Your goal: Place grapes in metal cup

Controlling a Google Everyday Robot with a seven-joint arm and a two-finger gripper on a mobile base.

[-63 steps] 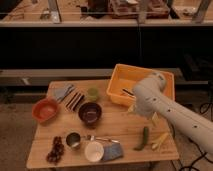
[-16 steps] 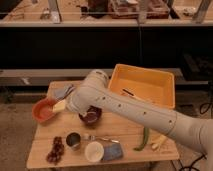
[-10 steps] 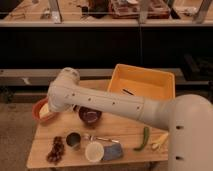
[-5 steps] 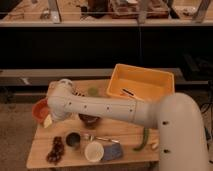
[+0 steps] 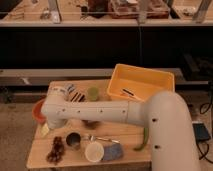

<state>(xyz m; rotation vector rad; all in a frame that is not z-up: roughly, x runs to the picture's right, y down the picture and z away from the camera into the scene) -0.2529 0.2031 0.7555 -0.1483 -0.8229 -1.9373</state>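
The grapes (image 5: 56, 149), a dark purple-red bunch, lie on the wooden table (image 5: 125, 134) at its front left corner. The metal cup (image 5: 73, 141) stands upright just right of them, with a small gap between. My pale arm reaches across the table from the right. My gripper (image 5: 51, 121) is at the arm's left end, over the table's left side, just behind and above the grapes and the cup. Nothing shows in its hold.
An orange bowl (image 5: 37, 111) sits left of the arm's end, with a yellowish piece (image 5: 45, 130) below it. A white round cup (image 5: 93, 151), blue cloth (image 5: 113, 152), spoon (image 5: 101, 138), green pepper (image 5: 142, 140), green cup (image 5: 93, 93) and yellow bin (image 5: 142, 82) are nearby.
My arm has swung from the table's right side across to the left. Its end has come down toward the front left, near the grapes and the metal cup. The objects have not moved.
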